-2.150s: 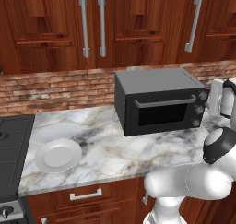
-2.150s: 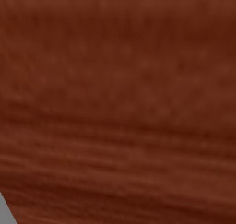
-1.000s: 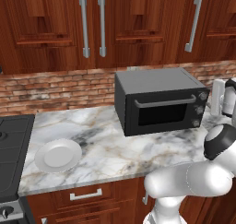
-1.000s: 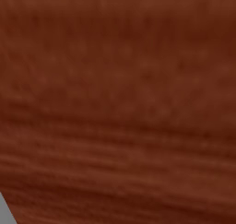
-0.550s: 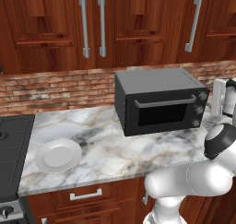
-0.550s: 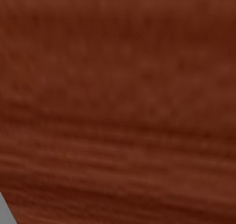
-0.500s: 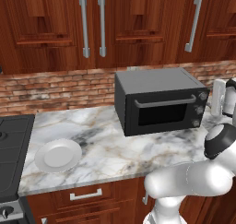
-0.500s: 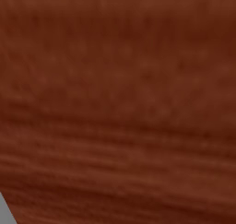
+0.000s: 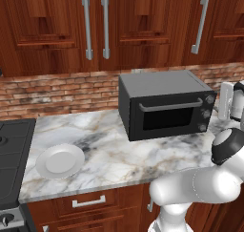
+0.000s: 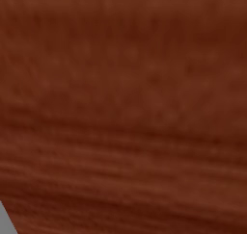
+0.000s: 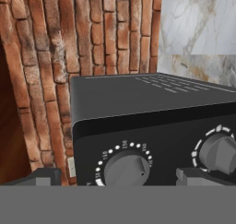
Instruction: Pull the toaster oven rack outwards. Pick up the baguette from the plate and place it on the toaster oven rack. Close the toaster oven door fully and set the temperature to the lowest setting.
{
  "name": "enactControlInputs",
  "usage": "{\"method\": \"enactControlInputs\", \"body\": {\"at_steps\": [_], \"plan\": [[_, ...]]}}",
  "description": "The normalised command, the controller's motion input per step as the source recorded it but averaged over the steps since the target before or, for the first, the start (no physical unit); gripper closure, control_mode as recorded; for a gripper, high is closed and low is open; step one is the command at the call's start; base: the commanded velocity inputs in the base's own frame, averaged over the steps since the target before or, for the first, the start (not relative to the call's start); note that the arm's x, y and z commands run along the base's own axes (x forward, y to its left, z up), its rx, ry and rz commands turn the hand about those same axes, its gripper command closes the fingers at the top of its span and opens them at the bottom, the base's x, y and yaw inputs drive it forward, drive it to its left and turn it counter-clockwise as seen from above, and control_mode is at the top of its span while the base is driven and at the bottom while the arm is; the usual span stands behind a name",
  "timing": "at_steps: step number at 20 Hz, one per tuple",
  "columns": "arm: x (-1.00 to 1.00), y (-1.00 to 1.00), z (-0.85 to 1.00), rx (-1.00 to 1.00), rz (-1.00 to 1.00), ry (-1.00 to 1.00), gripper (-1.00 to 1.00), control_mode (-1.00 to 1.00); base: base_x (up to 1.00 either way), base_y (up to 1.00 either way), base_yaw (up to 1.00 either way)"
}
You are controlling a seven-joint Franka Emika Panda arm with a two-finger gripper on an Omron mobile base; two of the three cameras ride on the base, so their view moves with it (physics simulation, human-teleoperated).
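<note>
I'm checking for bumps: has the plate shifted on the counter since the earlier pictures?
No. In the left base view the plate sits at the same spot on the marble counter, between the stove edge and the toaster oven.

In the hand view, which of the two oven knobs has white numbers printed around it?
The left knob on the toaster oven: numbers arc over its top. The right knob shows only white tick marks.
</note>
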Motion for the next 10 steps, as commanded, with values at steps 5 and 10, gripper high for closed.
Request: {"method": "enactControlInputs", "body": {"at_steps": [5, 10], "plan": [[0.0, 0.0, 0.0, 0.0, 0.0, 0.0, -1.0, -1.0, 0.0, 0.0, 0.0], [0.0, 0.0, -0.09, 0.0, 0.0, 0.0, -1.0, -1.0, 0.0, 0.0, 0.0]]}}
